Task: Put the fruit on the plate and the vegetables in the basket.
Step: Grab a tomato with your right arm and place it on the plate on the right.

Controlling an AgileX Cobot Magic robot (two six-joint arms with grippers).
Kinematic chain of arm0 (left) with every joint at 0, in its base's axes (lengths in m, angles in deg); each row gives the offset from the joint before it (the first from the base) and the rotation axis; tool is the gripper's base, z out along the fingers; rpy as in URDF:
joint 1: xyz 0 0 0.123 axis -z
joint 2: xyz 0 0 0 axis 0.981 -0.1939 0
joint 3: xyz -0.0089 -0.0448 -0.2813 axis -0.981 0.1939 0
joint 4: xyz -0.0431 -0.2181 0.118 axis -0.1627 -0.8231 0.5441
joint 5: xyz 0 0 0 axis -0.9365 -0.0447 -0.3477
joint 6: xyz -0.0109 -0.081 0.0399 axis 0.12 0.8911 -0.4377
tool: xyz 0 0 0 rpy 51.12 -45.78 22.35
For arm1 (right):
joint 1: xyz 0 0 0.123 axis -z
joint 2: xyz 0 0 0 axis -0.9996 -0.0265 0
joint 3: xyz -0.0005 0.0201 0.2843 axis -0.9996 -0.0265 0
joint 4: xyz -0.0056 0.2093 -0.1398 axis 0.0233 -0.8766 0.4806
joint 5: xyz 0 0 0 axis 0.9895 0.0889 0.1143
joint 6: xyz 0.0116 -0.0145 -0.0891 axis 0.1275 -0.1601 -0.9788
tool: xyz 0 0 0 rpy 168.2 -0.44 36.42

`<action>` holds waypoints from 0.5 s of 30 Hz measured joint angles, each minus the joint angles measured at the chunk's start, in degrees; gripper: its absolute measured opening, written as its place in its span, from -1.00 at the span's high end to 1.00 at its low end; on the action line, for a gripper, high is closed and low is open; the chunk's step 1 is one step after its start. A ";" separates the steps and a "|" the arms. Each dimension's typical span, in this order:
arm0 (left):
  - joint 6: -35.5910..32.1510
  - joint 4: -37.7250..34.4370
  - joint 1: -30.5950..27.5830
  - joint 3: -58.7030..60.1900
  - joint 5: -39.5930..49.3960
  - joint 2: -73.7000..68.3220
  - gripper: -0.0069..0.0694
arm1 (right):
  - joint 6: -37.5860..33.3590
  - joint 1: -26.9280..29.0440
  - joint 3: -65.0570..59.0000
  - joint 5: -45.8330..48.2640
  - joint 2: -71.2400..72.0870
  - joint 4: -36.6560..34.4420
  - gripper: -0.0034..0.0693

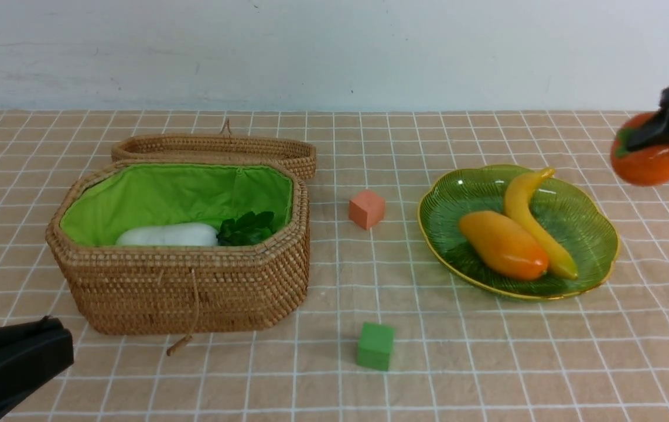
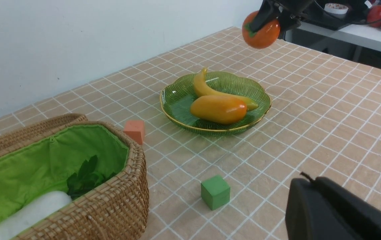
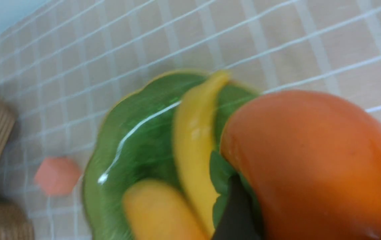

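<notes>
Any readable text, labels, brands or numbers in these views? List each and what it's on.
None. No lettering on the wicker basket, green plate, banana, mango, persimmon, salmon-pink cube or green cube.
The items on the background bench in the left wrist view are too small to tell.

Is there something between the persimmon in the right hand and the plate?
Nothing visible: the persimmon hangs in the air beside the plate. The banana and mango leave bare plate free.
</notes>
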 joint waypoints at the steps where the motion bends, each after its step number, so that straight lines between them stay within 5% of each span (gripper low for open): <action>1: 0.00 0.00 0.00 0.00 0.00 0.00 0.84 | 0.15 -3.28 0.00 0.46 -0.63 3.04 -0.48; 6: 0.00 0.00 0.00 0.00 0.05 0.00 0.84 | 0.88 -7.46 -0.17 -0.45 -3.68 11.45 -0.53; 10: 0.00 0.00 0.00 0.00 0.05 0.00 0.84 | 3.40 -9.13 -0.18 -1.95 -4.16 15.52 -0.90; 15: 0.00 0.00 0.00 0.00 0.05 0.00 0.84 | 5.94 -9.55 0.88 2.33 -1.73 17.90 -0.91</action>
